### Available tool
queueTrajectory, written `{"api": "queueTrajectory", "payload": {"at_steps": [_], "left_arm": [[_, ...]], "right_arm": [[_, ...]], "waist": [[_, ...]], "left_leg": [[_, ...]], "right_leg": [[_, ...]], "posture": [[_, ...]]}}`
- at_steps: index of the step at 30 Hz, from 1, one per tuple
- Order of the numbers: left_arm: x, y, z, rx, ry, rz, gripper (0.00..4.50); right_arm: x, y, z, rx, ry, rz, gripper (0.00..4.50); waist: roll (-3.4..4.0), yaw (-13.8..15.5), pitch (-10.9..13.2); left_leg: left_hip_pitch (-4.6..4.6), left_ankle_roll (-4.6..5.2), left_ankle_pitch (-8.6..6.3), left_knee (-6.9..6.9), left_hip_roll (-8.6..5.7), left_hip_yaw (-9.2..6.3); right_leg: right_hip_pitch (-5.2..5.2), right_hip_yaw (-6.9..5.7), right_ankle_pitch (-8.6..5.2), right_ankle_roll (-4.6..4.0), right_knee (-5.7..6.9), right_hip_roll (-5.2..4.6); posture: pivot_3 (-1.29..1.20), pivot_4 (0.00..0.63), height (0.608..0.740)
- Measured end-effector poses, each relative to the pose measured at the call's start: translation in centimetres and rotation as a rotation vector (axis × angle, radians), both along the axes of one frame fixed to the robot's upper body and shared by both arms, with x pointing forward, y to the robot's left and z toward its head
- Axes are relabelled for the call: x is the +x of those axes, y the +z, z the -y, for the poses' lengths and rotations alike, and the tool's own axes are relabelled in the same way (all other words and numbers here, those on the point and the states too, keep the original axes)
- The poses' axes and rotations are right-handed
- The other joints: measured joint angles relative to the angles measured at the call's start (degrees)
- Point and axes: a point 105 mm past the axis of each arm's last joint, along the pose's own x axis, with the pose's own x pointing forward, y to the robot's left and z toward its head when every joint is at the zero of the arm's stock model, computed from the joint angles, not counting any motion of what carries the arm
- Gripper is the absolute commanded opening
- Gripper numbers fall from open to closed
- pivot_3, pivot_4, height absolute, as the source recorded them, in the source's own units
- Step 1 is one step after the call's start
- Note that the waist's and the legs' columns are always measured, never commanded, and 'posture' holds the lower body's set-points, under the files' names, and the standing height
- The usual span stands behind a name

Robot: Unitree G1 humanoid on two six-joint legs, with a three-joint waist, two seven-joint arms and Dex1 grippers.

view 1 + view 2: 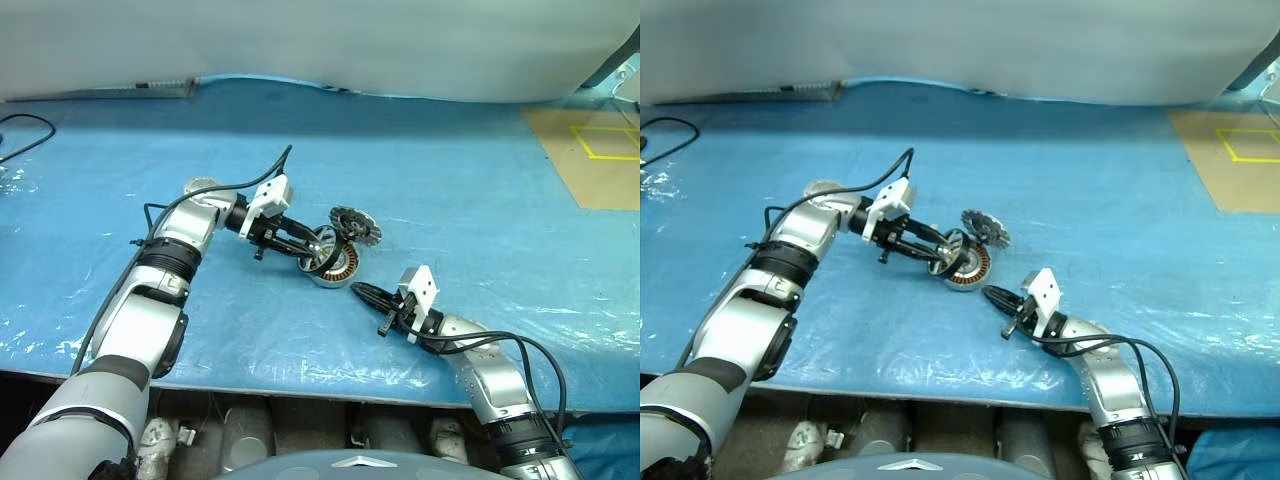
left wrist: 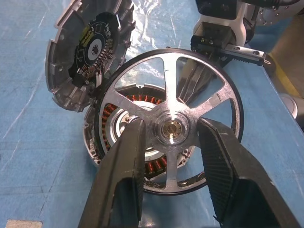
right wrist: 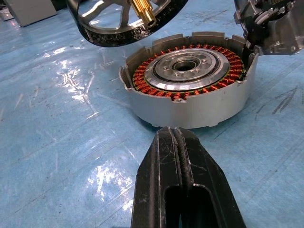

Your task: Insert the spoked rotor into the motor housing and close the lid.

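Round silver motor housing (image 3: 190,95) with its ring of copper-brown windings sits open on the blue plastic-covered table (image 1: 450,170). Left gripper (image 2: 171,137) pinches the black-rimmed, silver-spoked rotor (image 2: 168,126) by its hub, holding it tilted just above the housing. Grey slotted lid (image 1: 355,226), dark centre, leans against the housing's far side. Right gripper (image 3: 176,142), fingers pressed together and empty, rests just beside the housing's near wall.
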Motion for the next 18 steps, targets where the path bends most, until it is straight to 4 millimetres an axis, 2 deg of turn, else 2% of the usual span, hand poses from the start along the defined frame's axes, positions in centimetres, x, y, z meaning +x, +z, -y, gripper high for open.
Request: {"api": "queueTrajectory", "payload": {"at_steps": [6, 18], "left_arm": [[0.44, -0.14, 0.66, 0.014, -0.001, 0.023, 1.37], [1.06, -0.94, 0.63, 0.058, 0.016, 0.033, 1.37]], "right_arm": [[-0.07, -0.05, -0.06, -0.004, 0.007, -0.001, 0.0], [-0.05, -0.16, -0.08, -0.017, 0.003, 0.001, 0.0]], "waist": [[0.0, 0.0, 0.0], [-0.01, 0.0, 0.0]], "left_leg": [[-0.01, 0.0, 0.0, 0.01, 0.0, 0.0], [0.02, 0.0, 0.0, 0.0, 0.0, 0.0]], "right_leg": [[0.01, 0.0, 0.0, 0.0, 0.02, 0.0], [0.19, 0.0, 0.0, 0.0, 0.01, 0.0]], "posture": [[0.0, 0.15, 0.74], [0.0, 0.15, 0.74]]}}
